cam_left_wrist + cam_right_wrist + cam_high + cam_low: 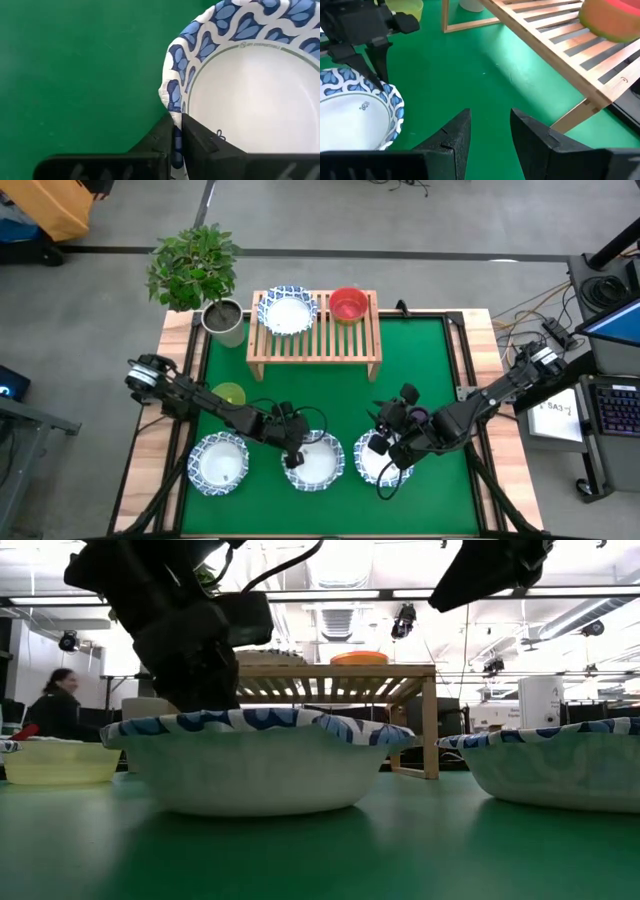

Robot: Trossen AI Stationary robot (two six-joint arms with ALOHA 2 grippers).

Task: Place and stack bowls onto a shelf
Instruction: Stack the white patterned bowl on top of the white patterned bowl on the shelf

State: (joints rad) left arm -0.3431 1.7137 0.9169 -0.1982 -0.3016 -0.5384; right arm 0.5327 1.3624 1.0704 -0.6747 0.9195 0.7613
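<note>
Three white bowls with blue-patterned rims stand on the green mat near the front: left [220, 464], middle [318, 464] and right [378, 464]. A fourth [287, 311] and a red bowl [348, 305] stand on the light-wood shelf [315, 345] at the back. A small yellow-green bowl [229, 394] stands on the mat at the left. My left gripper [293, 450] is shut on the middle bowl's rim. My right gripper [490, 127] is open and empty, hovering over the right bowl's far side. My left gripper pinches the middle bowl's blue-patterned rim [175, 117] on the bowl's back-left side, one finger [200, 137] inside the bowl and one outside. The fingers come from above, slanting in from the table's left. The bowl's base rests on the mat [250, 808].
A grey pot with a leafy plant [222, 320] stands at the shelf's left end. Bare green mat [330, 395] lies between the shelf and the front bowls. A person [55, 705] shows in the room beyond the table.
</note>
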